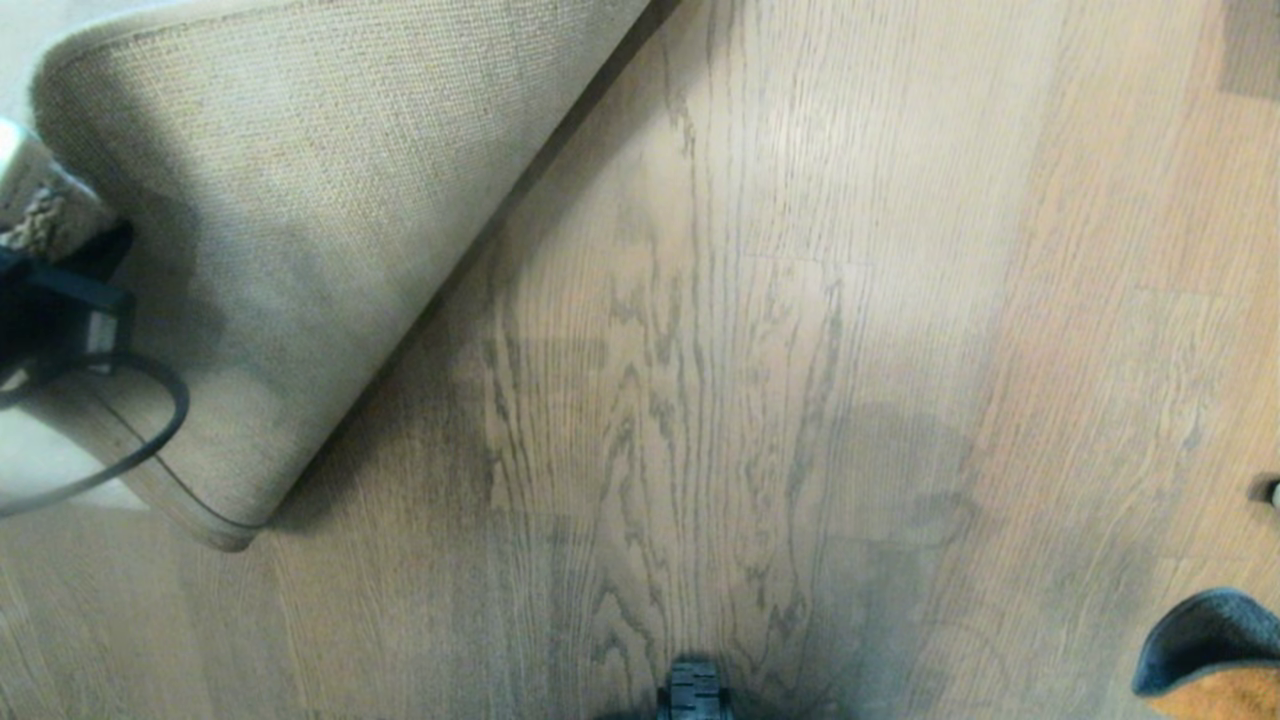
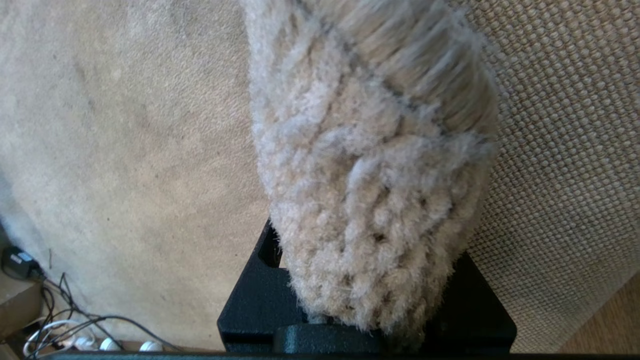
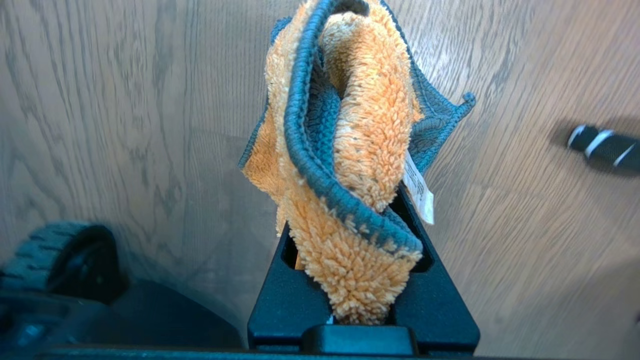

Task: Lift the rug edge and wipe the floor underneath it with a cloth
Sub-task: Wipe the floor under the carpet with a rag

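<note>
The rug's corner is folded up and over, so its woven tan backing (image 1: 300,220) faces me at the upper left of the head view. My left gripper (image 2: 370,300) is shut on the rug edge (image 2: 370,200), whose fuzzy pile bulges between the black fingers (image 2: 255,300). In the head view that gripper sits at the far left (image 1: 50,290). The bared wood-grain floor (image 1: 700,380) spreads across the middle. My right gripper (image 3: 362,280) is shut on the orange cloth (image 3: 350,150) with grey trim. The cloth hangs above the floor at the lower right (image 1: 1215,650).
The robot's base wheel (image 1: 693,690) shows at the bottom edge of the head view. A black cylinder with white rings (image 3: 605,147) lies on the floor to the right. Cables and plugs (image 2: 60,330) lie beyond the rug's far side. A black cable (image 1: 150,420) loops over the rug backing.
</note>
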`<state>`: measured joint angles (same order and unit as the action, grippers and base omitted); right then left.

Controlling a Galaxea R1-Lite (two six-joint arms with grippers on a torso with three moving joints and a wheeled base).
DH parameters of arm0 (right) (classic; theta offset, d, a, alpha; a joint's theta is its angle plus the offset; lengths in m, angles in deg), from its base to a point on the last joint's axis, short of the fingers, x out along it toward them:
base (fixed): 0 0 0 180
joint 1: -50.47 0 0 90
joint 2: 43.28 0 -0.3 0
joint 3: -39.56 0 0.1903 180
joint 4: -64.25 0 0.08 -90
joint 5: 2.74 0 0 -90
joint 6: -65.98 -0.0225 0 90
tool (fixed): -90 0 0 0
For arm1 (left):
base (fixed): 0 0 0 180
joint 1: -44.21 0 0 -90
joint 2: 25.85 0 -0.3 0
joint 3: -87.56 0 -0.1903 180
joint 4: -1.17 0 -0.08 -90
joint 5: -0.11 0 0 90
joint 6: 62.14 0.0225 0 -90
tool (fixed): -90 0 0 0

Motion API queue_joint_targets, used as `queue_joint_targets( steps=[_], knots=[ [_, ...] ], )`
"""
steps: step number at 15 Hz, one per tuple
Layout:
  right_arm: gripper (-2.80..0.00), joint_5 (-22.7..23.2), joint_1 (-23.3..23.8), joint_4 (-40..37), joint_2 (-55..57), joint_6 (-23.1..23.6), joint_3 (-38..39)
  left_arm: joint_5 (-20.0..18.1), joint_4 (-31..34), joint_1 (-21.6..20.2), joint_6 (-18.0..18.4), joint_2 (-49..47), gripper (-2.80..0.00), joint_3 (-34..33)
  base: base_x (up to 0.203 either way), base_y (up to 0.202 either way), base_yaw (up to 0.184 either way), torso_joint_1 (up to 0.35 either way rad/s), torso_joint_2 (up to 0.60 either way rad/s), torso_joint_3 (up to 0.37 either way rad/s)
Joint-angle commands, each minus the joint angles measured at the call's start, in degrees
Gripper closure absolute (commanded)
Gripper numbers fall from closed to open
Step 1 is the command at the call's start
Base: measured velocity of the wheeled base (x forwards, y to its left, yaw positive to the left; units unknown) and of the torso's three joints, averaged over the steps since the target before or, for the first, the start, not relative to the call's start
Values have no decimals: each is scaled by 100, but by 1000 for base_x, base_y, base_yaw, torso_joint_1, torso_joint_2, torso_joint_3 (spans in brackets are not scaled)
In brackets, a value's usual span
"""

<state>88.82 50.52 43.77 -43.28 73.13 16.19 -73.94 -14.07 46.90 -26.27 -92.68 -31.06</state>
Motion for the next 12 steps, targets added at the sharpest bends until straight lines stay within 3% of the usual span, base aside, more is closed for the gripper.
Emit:
queue_joint_targets(
  steps=[1,4,7,12],
  knots=[
    [0,90,-1,-26,22,105,-18,31,-24,12,16,-67,0,-22,0,0,0,0,0,0],
    [0,537,-6,-74,620,43,-468,31,-33,3,-3,-147,0,-39,0,0,0,0,0,0],
    [0,655,-215,152,1895,27,-844,34,-33,-6,-46,-208,0,-48,0,0,0,0,0,0],
    [0,1106,-937,1711,4472,-234,-941,154,-33,-6,-46,-294,0,-51,0,0,0,0,0,0]
  ],
)
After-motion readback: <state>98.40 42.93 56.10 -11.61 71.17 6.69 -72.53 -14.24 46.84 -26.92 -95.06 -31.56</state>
